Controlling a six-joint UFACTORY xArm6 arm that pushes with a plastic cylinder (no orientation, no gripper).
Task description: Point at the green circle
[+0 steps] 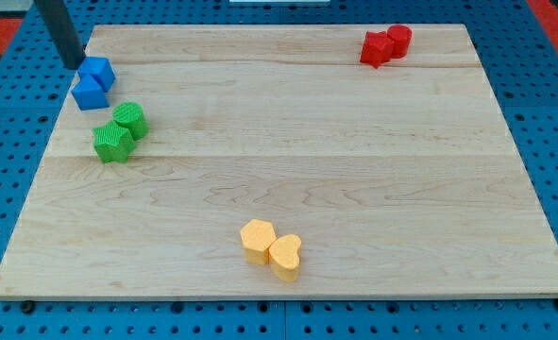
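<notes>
Bare rod, nothing held: my tip (74,66) beside blue blocks (93,82). Green circle (130,120) — probably the rounder piece — just below-right, touching green star (112,143). Skirt the blues — stop short of contact.

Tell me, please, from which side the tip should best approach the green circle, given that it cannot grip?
Come from the view's top: my tip sits above-left, beside the blue blocks. The green circle has its upper side free, while the green star touches its lower left.
</notes>
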